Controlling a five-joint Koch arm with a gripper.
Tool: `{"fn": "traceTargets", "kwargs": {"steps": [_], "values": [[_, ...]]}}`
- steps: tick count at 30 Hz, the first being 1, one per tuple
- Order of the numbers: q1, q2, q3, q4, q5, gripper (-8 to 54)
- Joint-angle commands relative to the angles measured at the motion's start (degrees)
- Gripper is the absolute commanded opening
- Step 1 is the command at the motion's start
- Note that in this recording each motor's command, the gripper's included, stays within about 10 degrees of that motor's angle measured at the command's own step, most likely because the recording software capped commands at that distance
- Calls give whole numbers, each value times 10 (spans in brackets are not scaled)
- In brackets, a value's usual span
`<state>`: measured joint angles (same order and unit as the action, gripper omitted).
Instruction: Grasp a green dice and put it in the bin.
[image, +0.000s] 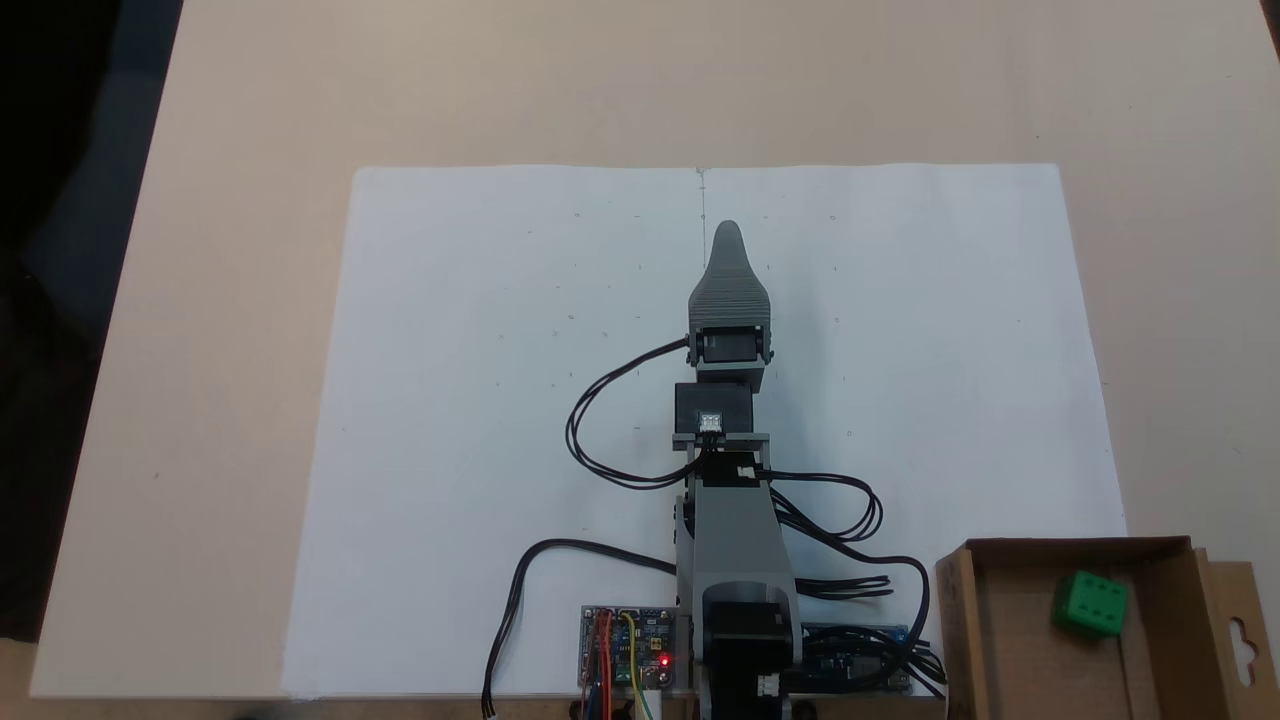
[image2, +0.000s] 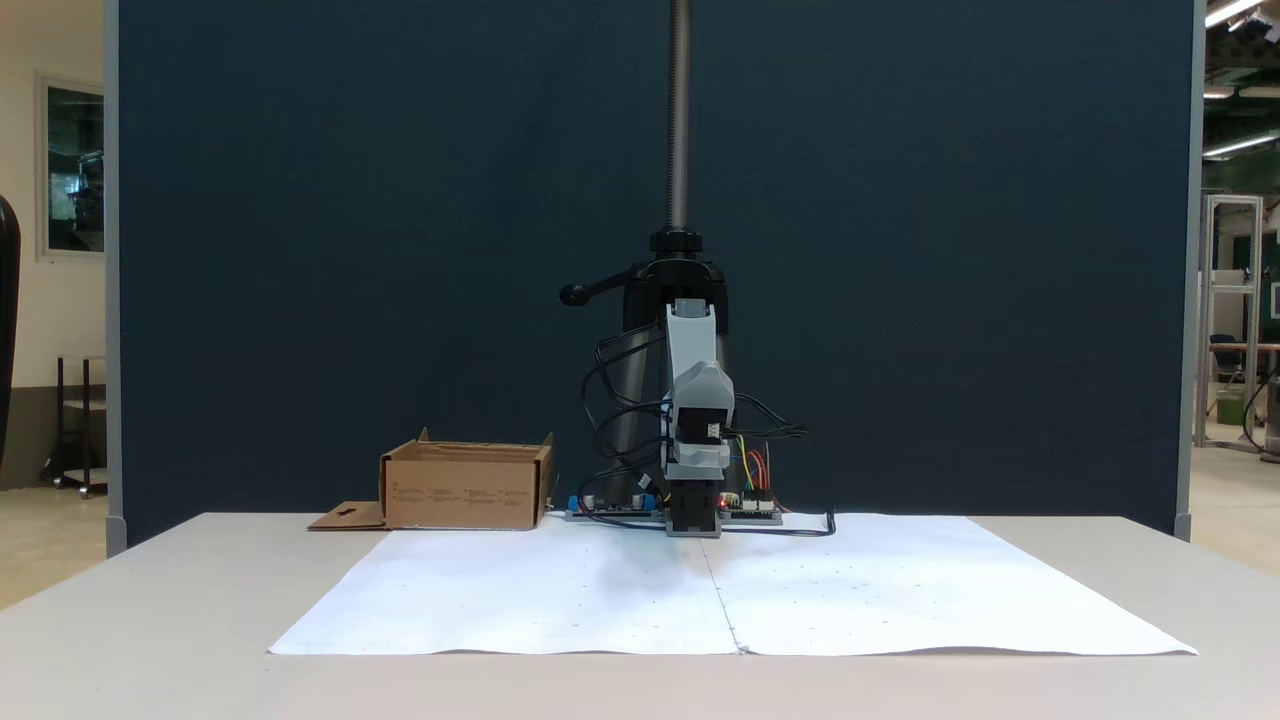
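Cardboard bin (image: 1010, 640), brown and low-walled, holds the glossy green dice (image: 1090, 603) on its floor. White paper (image: 500, 450) covers the matte tabletop (image: 220, 300). Ribbed grey hand (image: 727, 235) above it: apart or together, I cannot tell.

Arm (image: 735, 520): grey printed links, black servo blocks betw. them. Gripper (image: 727, 232) shell grey, ribbed, tapering to rounded tip. Black cables loop out both sides of arm. Small white connector on top of a mid servo. At base: circuit board (image: 628, 648) w/ red LED lit, plus red, yellow, blue wires.
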<state>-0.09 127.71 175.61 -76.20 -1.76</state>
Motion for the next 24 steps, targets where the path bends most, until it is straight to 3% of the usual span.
{"fn": "traceTargets", "kwargs": {"steps": [1, 24], "values": [[-6, 18, 38, -52, 15, 466], [-6, 37, 38, -52, 15, 466]]}}
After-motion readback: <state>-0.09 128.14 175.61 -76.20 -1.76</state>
